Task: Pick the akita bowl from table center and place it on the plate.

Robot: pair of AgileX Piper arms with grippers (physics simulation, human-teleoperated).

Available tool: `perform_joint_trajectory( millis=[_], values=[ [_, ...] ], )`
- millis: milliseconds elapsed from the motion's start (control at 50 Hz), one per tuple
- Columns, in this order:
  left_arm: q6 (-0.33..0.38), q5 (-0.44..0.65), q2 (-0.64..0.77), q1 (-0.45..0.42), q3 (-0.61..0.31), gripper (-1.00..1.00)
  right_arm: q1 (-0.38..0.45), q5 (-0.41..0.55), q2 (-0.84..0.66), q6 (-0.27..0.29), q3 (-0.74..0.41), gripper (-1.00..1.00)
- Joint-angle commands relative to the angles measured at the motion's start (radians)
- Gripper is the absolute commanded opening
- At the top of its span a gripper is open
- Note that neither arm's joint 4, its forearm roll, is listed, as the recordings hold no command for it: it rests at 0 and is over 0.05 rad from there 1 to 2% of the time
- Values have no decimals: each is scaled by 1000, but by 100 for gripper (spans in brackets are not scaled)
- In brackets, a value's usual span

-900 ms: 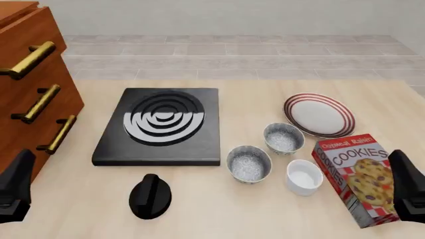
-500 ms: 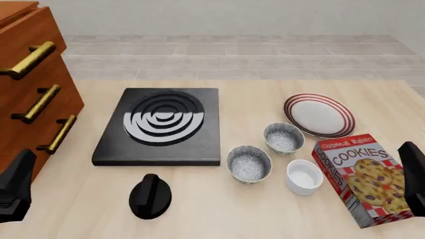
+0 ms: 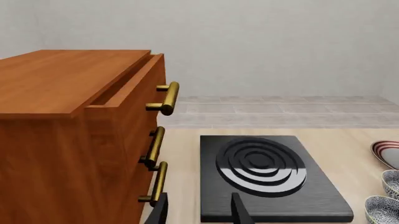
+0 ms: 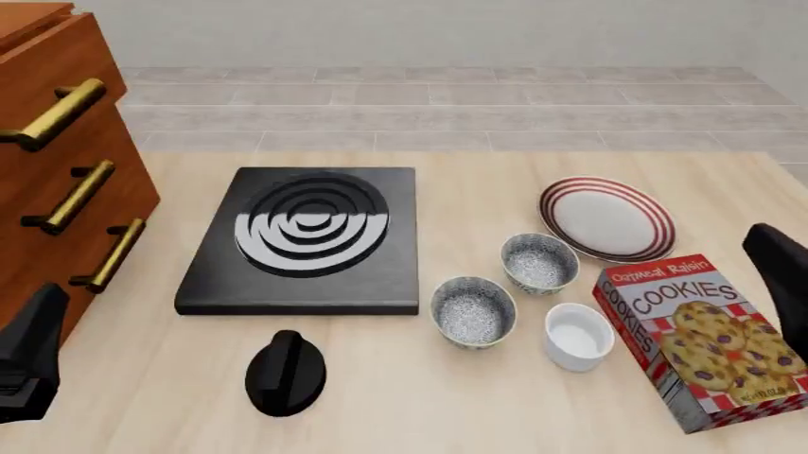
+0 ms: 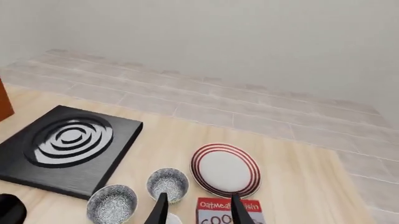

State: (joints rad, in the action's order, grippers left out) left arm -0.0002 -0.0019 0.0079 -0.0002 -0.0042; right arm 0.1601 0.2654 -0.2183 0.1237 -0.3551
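Two akita bowls stand right of the table's middle: one nearer the centre, its twin closer to the plate, which lies at the right rear. The right wrist view shows the same bowls and the plate ahead of my right gripper. It is open and holds nothing, well short of them. My left gripper is also open and empty, near the stove's front edge. In the front view only dark arm parts show at the left and right edges.
A black stove plate lies left of centre with a black knob in front of it. A white ramekin and a cookie box sit near the bowls. A wooden drawer cabinet fills the left side.
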Motion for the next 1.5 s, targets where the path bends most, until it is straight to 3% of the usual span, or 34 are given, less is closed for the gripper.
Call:
perform_joint_trajectory(
  millis=[20,380,700,780,880,980,1200,1260,1320,1360,1500],
  values=[
    [0,0,0,0,0,100,146,93,-150,72,-113,100],
    [0,0,0,0,0,100,359,262,-460,299,-276,100],
    [0,0,0,0,0,100,475,306,-723,399,-334,100],
    [0,0,0,0,0,100,496,313,-798,445,-354,100],
    [0,0,0,0,0,100,548,333,-874,442,-400,100],
    [0,0,0,0,0,100,550,327,-938,497,-401,100],
    [0,0,0,0,0,100,582,338,-1038,525,-437,100],
    [0,0,0,0,0,100,604,350,-1063,507,-452,100],
    [0,0,0,0,0,100,590,338,-1094,534,-451,100],
    [0,0,0,0,0,100,560,320,-1113,581,-438,100],
    [0,0,1,0,0,100,551,297,-1166,608,-439,100]
  ],
)
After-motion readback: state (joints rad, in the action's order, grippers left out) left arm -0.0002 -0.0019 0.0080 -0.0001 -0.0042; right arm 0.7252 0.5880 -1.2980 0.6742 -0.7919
